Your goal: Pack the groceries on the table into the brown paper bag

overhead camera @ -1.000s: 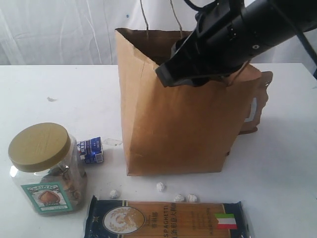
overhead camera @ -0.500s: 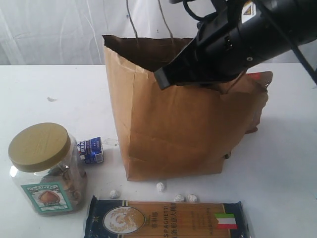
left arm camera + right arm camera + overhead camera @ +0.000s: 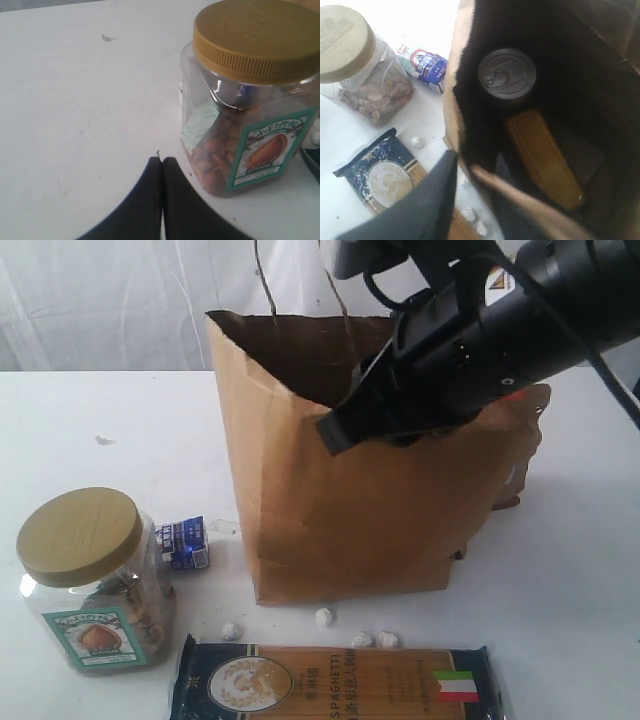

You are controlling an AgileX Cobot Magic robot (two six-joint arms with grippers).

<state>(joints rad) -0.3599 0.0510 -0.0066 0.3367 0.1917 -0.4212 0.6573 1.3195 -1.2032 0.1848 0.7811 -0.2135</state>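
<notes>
**Exterior view.** A white table (image 3: 120,430) stands before a pale draped backdrop (image 3: 100,300); one small dark mark (image 3: 103,440) shows on its left part. The brown paper bag (image 3: 340,510) stands upright at mid-table, mouth open, its loop handles (image 3: 262,280) rising from the far rim. The right hand (image 3: 335,435) reaches down over the bag's near rim. On the table left of the bag stand the tan-lidded jar (image 3: 85,570) and, beside it, the small blue-white carton (image 3: 185,542). The blue spaghetti packet (image 3: 330,680) lies flat along the near edge, with the foil balls (image 3: 324,617) scattered between it and the bag. The brown pouch (image 3: 530,430) shows behind the bag's right side.

**Left wrist view.** The left hand (image 3: 161,165) hangs low over bare table (image 3: 75,100), fingers pressed together and empty, just beside the tan-lidded jar (image 3: 250,100) but apart from it.

**Right wrist view.** The right hand (image 3: 477,160) straddles the bag (image 3: 610,50) rim, fingers parted, one outside the wall and one inside; the paper is not visibly pinched. In the bag, the dark pull-tab jar (image 3: 507,75) stands upright and the yellow bottle (image 3: 542,155) lies beside it. Jar (image 3: 355,60), carton (image 3: 427,67), packet (image 3: 380,177) and foil balls (image 3: 417,142) sit outside.
</notes>
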